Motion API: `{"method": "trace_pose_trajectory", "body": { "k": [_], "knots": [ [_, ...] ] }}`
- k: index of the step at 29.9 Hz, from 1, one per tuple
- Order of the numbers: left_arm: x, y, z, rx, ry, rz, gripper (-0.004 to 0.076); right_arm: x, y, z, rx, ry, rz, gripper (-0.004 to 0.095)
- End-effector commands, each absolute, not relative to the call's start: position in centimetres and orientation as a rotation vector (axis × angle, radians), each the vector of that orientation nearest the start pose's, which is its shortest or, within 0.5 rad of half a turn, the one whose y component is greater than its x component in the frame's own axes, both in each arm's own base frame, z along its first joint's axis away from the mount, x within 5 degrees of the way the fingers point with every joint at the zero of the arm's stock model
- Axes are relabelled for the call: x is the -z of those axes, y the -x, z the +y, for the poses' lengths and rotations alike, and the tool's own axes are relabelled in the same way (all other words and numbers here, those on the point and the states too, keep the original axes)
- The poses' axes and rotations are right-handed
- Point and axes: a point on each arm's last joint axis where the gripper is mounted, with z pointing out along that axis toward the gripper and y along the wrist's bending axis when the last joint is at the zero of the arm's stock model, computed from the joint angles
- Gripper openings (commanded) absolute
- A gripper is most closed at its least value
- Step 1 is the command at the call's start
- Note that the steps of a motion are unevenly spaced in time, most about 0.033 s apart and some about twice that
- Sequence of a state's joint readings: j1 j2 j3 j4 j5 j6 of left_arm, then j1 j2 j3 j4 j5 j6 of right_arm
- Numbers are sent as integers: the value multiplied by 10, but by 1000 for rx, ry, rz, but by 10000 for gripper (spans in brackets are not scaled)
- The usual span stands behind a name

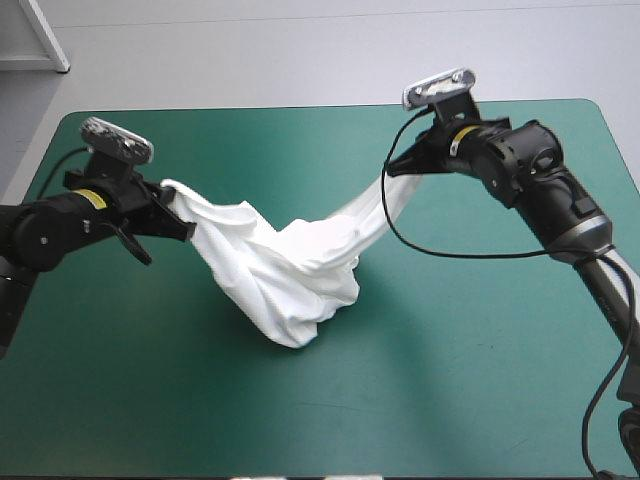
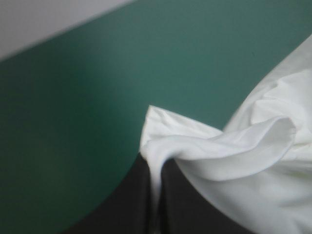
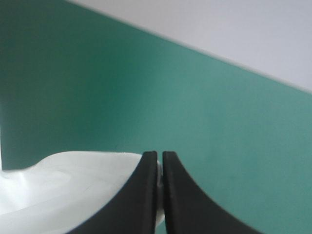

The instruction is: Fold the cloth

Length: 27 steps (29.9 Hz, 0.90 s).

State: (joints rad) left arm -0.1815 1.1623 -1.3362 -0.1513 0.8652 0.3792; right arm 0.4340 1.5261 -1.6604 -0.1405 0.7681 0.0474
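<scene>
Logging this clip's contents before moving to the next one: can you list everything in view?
T-shirt: one, white, strung between the two grippers over the table's middle, its bunched centre sagging toward the cover.
Table: one, teal-green cover, under everything.
Left gripper: one, black, toward the table's left side, shut on one end of the T-shirt.
Right gripper: one, black, toward the far right, shut on the other end.

Table point(image 1: 320, 400) w/ teal-green cover point(image 1: 480, 330), pale grey floor point(image 1: 300, 50) beyond, white frame point(image 1: 47, 35) off far-left corner.
</scene>
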Motion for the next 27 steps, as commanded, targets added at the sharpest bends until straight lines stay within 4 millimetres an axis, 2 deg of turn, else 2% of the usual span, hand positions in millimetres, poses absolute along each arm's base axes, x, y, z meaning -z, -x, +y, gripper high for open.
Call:
{"method": "trace_pose_trajectory", "body": {
  "k": [1, 7, 10, 14, 21, 27],
  "knots": [
    [-501, -209, -44, -37, -510, 1837, 19, -520, -288, 116, -62, 389, 1788, -17],
    [-576, -177, -29, -208, -439, 1539, 20, -598, -250, 95, -46, 307, 1528, -17],
    [-606, -159, -22, -295, -398, 1392, 20, -632, -224, 84, -46, 281, 1385, -17],
    [-636, -136, -14, -393, -349, 1217, 19, -666, -189, 67, -52, 235, 1223, -17],
    [-667, -98, -6, -418, -288, 1067, 19, -701, -130, 40, -82, 161, 1021, -17],
    [-683, -68, 0, -413, -249, 991, 19, -709, -100, 27, -81, 148, 950, -17]
  ]
}}
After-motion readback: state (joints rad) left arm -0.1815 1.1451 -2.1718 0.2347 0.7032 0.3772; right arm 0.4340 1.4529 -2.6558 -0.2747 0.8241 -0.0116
